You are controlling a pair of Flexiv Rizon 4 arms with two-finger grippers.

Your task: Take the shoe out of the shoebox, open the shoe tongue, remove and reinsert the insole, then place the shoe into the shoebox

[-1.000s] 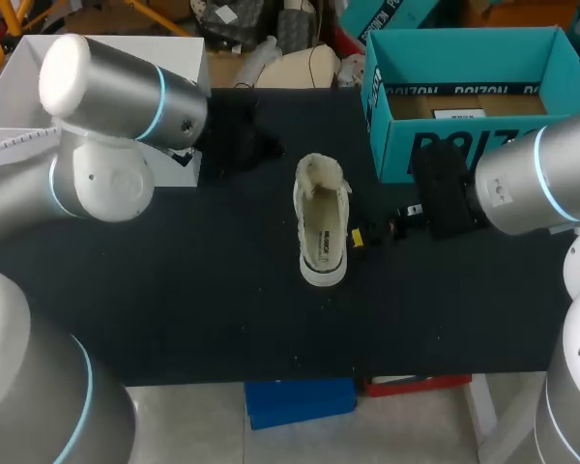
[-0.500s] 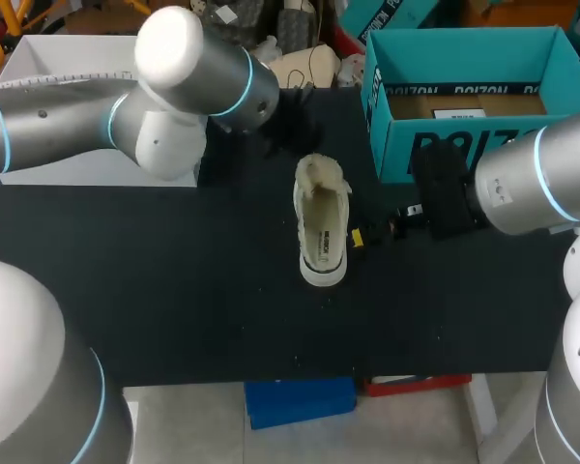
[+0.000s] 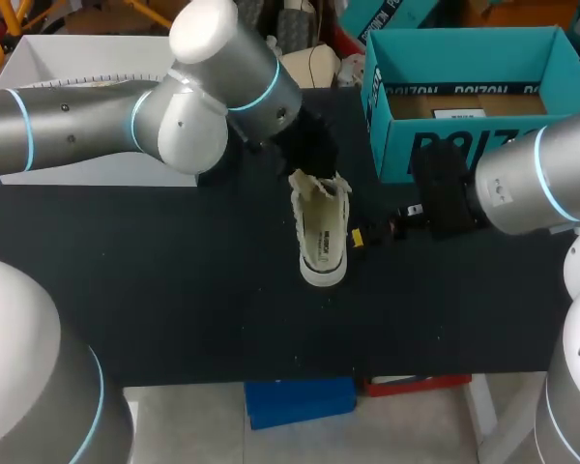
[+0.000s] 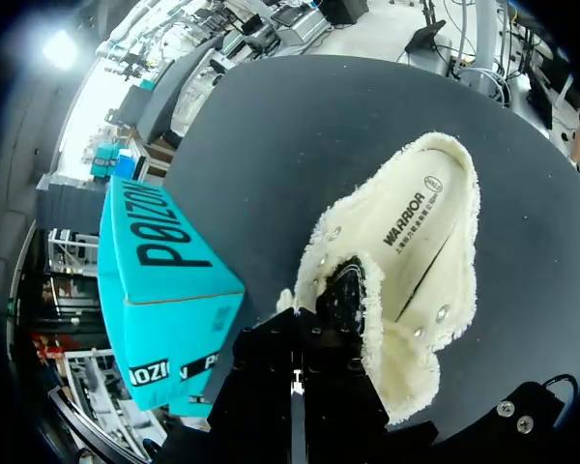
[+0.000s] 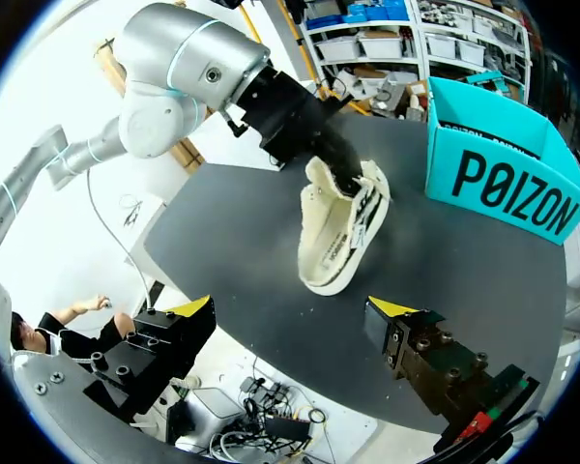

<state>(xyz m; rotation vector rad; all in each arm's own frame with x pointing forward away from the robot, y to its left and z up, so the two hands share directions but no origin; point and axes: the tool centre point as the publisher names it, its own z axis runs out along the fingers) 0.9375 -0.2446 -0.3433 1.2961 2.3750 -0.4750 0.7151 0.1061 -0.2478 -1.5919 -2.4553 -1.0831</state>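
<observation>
Cream shoe [image 3: 321,232] on the black table [image 3: 174,309], at the middle of the frame, outside the shoebox [image 3: 464,145].
A fluffy, woolly lining, a flat insole and a smooth white sole rim are seen. The left gripper [image 3: 312,164] is set at the fleecy collar; it is closed. The right gripper [image 5: 295,309], near the shoe, is held wide open and empty. The teal cardboard shoebox is placed at the upper right.
</observation>
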